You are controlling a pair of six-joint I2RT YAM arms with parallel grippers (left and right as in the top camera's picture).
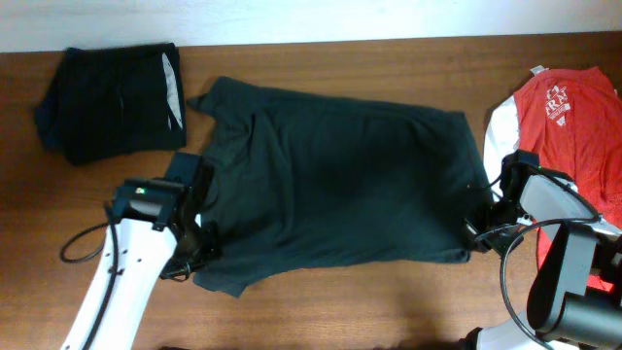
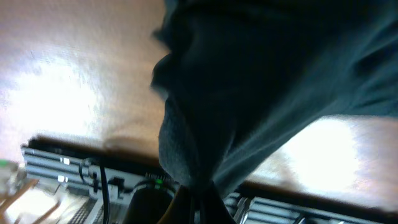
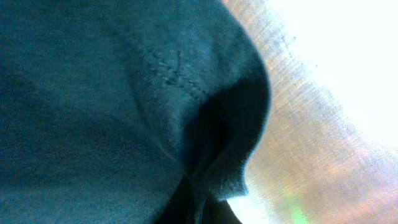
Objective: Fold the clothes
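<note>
While I am looking along the near edge of the brown wooden table [image 1: 340, 311], I am seeing the left gripper [image 1: 197, 236] clenched on a bunched fold at the near left corner of the wide, soft dark teal-black garment [image 1: 340, 180]. Its wrist view is showing the cloth [image 2: 249, 93] drawn down into the pinch. At the near right corner the right gripper [image 1: 478, 226] is likewise clamping the hem, and its wrist view is showing the stitched edge [image 3: 174, 68] gathering between the fingers.

Beyond both grips, the garment is lying spread open across the middle of the table, mostly flat, with no fold made in it yet.

At the far left, a black garment with pale lining [image 1: 112, 102] is sitting as a compact folded bundle, so I am counting that one finished. At the far right, a red T-shirt [image 1: 569, 122] with white sleeves is lying loose, apparently unfolded. I am judging the task roughly a third done.
</note>
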